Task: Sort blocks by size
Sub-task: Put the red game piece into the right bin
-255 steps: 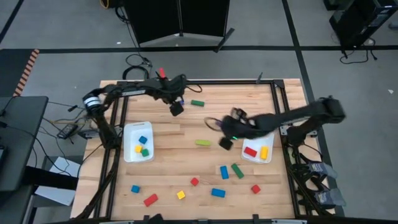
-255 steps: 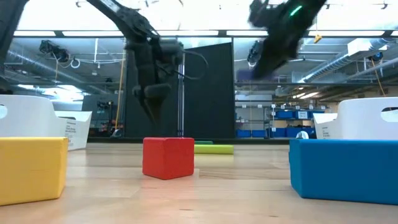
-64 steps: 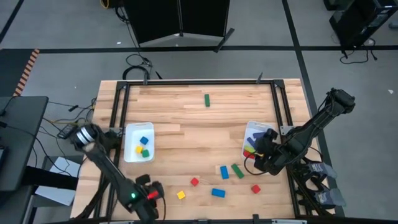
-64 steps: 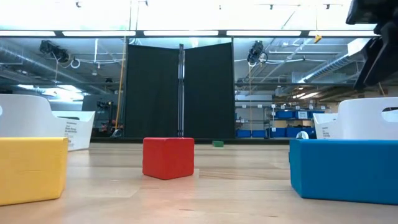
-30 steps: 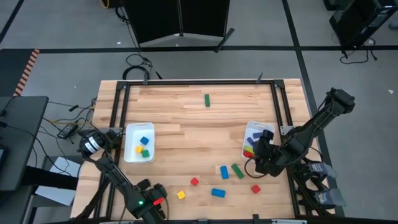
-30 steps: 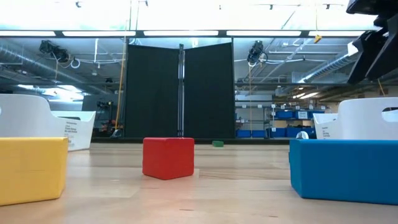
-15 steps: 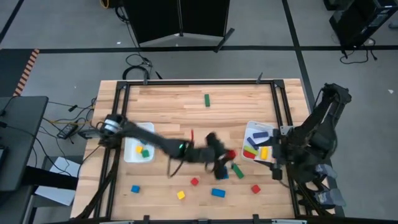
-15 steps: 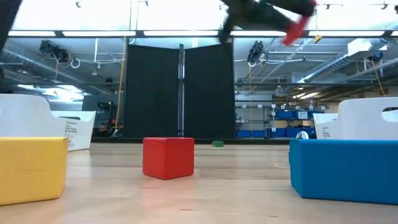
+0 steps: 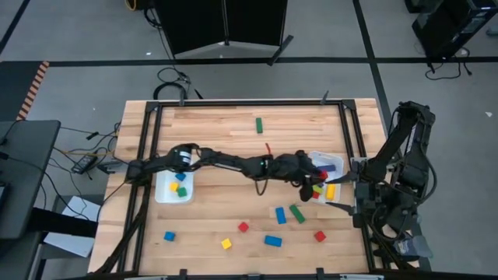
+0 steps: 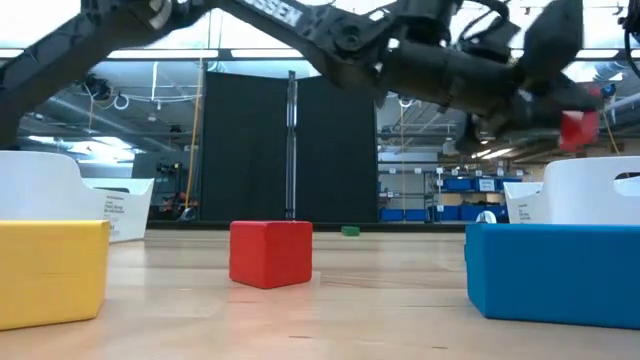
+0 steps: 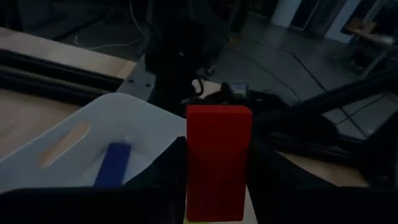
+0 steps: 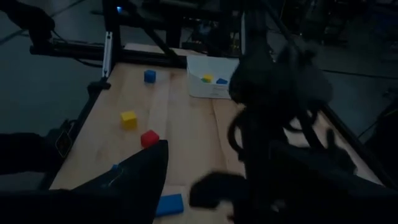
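Red bar [image 11: 217, 160] clamped between left gripper [image 9: 313, 181] fingers, held above right bin [image 9: 336, 160], right gripper part open and empty.

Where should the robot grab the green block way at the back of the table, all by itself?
From straight above, pinching its two long sides near the middle. The green block is a bar lying flat, its long axis running away from the front edge, with bare wood all round, so nothing blocks a tool on either side. The left tool is busy holding a red block.
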Controlling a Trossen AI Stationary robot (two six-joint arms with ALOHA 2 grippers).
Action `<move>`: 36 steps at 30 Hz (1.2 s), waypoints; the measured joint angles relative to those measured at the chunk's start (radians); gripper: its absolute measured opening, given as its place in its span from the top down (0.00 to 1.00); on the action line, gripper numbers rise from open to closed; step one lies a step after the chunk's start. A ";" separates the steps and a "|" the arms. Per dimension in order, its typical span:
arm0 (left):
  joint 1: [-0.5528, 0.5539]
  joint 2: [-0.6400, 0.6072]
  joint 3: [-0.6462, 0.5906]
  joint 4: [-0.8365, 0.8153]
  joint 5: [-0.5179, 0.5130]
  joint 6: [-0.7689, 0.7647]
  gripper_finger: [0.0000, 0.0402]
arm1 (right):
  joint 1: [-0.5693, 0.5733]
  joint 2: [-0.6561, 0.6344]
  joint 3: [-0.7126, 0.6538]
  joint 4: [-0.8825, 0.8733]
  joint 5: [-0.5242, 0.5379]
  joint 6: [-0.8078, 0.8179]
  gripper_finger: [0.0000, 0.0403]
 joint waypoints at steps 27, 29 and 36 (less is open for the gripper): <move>-0.328 -0.623 -0.695 -0.442 -0.315 -0.136 0.71 | -0.035 0.081 -0.023 0.026 -0.010 -0.008 0.28; -0.390 -0.661 -0.725 -0.504 -0.326 -0.187 0.68 | -0.050 0.092 -0.023 0.028 -0.014 -0.014 0.28; -0.525 -0.666 -0.732 -0.606 -0.326 -0.045 0.42 | -0.112 0.111 -0.023 0.061 -0.061 -0.030 0.28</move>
